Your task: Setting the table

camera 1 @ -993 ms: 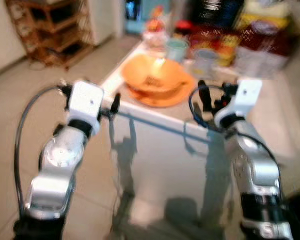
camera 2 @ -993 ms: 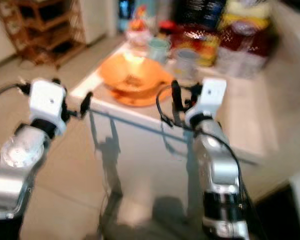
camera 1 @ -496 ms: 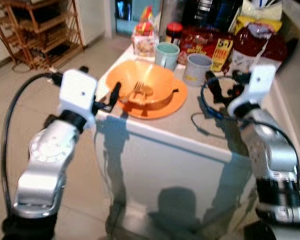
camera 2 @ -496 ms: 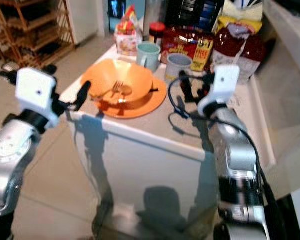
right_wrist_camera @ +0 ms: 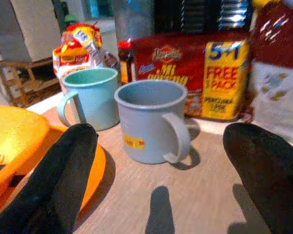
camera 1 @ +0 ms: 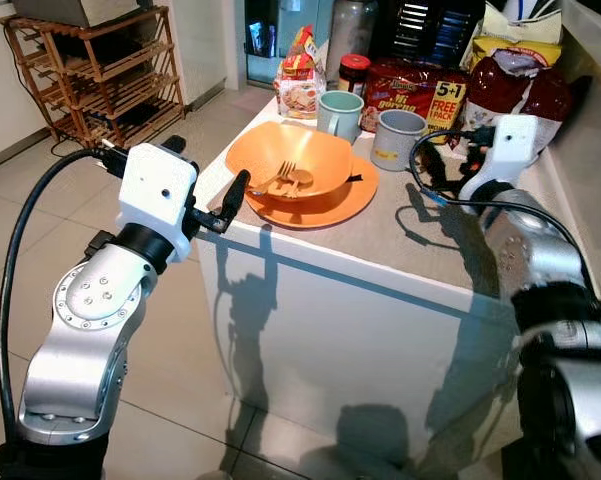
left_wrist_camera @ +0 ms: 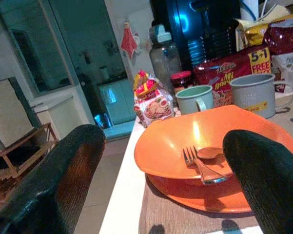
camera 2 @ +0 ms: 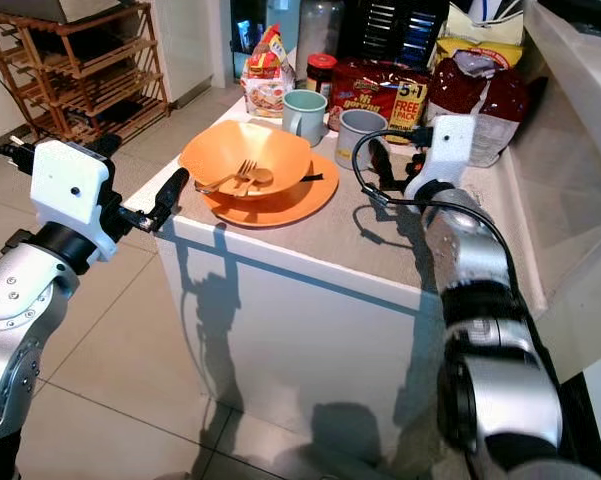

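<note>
Left gripper (camera 1: 238, 187), centre-left of the left eye view, fingers spread and empty, sits at the tabletop (camera 1: 400, 235) edge, aimed at the orange bowl (camera 1: 290, 172). Bowl rests on an orange plate (camera 1: 355, 195), fork (left_wrist_camera: 197, 165) and spoon (left_wrist_camera: 210, 153) lying inside it.

Right gripper (camera 2: 377, 160), upper centre of the right eye view, also spread wide and empty, hovers over the tabletop facing the grey mug (right_wrist_camera: 151, 119). Green mug (right_wrist_camera: 89, 97) stands just beside it, snack packs (right_wrist_camera: 195, 73) and a jar (camera 1: 354, 72) close behind.

Risks:
- Left gripper above the tabletop edge: driving forward and down could shove bowl and plate together.
- Tilt the bowl and the loose cutlery slides out.
- Mugs stand close together; the wide gripper could knock the green one or the packs.

Versus 1.0 s ago: picture is sharp now, not blurred. Right gripper is further in, beside the grey mug.
</note>
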`<state>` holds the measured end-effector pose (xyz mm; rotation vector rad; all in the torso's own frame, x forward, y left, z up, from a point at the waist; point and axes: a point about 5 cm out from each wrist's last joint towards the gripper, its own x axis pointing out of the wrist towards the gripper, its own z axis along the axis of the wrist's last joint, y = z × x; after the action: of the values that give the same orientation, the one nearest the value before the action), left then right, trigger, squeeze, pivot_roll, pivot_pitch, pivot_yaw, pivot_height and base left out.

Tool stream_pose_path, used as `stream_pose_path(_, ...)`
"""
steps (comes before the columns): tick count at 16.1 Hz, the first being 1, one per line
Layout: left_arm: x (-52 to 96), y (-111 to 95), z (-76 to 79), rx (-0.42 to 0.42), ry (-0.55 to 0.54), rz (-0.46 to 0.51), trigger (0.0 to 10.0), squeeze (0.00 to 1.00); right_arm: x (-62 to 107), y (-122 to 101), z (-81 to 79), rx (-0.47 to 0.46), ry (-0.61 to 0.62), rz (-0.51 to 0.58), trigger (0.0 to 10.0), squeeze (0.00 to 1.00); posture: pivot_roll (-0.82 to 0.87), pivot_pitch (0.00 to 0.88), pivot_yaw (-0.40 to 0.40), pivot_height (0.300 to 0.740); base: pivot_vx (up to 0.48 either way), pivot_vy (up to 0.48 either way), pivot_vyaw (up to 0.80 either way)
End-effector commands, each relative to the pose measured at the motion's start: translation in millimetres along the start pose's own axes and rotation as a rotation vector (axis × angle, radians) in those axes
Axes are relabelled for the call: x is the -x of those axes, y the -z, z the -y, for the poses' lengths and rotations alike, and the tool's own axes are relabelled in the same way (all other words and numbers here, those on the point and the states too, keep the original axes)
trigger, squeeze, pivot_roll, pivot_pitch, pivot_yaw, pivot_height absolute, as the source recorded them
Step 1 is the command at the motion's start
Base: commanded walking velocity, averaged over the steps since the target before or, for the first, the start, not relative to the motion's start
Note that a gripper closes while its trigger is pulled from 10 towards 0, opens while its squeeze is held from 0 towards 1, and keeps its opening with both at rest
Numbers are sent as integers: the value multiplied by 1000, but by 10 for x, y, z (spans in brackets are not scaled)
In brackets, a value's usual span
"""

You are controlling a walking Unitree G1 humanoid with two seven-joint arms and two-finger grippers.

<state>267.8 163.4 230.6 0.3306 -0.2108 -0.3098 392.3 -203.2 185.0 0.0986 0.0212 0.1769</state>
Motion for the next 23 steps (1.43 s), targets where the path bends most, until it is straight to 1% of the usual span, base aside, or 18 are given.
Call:
stream_pose_path(1,18,-22,9,-6,27,-4,10000,0,-23,-67,61,5,4,14,10000,1000,128,0,-48,740,0,0,0)
stream_pose_path(2,35,-28,5,-5,39,-10,10000,0,-50,-87,80,-3,14,17,10000,1000,136,0,-46,740,0,0,0)
stream_pose_path(3,65,-34,11,-1,63,-20,10000,0,-67,-122,122,2,50,26,10000,1000,147,10,-43,740,0,0,0)
stream_pose_path(4,89,-41,19,-1,72,-23,10000,0,-70,-130,140,5,62,30,10000,1000,160,24,-43,740,0,0,0)
stream_pose_path(7,199,-91,16,-3,100,-40,10000,0,-55,-223,282,2,157,66,10000,1000,205,74,-52,740,0,0,0)
stream_pose_path(8,254,-105,3,-6,106,-49,10000,0,-49,-249,318,-18,172,74,10000,1000,218,89,-55,740,0,0,0)
stream_pose_path(9,282,-105,-8,-9,107,-57,10000,0,-49,-255,325,-24,173,74,10000,1000,224,98,-56,740,0,0,0)
stream_pose_path(10,350,-120,-26,-14,110,-70,10000,0,-55,-268,328,-33,174,73,10000,1000,245,123,-66,740,0,0,0)
stream_pose_path(12,422,-160,-28,-9,112,-79,10000,0,-72,-298,301,-46,150,83,10000,1000,269,154,-66,740,0,0,0)
stream_pose_path(13,483,-198,-17,1,119,-81,10000,0,-80,-320,289,-54,135,90,10000,1000,279,173,-58,740,0,0,0)
stream_pose_path(14,550,-239,-17,30,121,-77,10000,0,-84,-340,289,-62,135,98,10000,1000,285,195,-56,740,0,0,0)
stream_pose_path(18,699,-325,-5,30,98,-91,10000,0,-83,-340,291,-61,141,103,10000,1000,363,261,-44,740,0,0,0)
stream_pose_path(19,758,-337,-25,19,93,-111,10000,0,-84,-341,292,-70,154,108,10000,1000,376,276,-34,740,0,0,0)
stream_pose_path(21,804,-378,-47,21,87,-116,10000,0,-94,-354,276,-90,152,118,10000,1000,395,279,-37,740,0,0,0)
stream_pose_path(23,847,-370,-87,12,79,-139,10000,0,-121,-392,229,-116,141,134,10000,1000,415,297,-31,740,0,0,0)
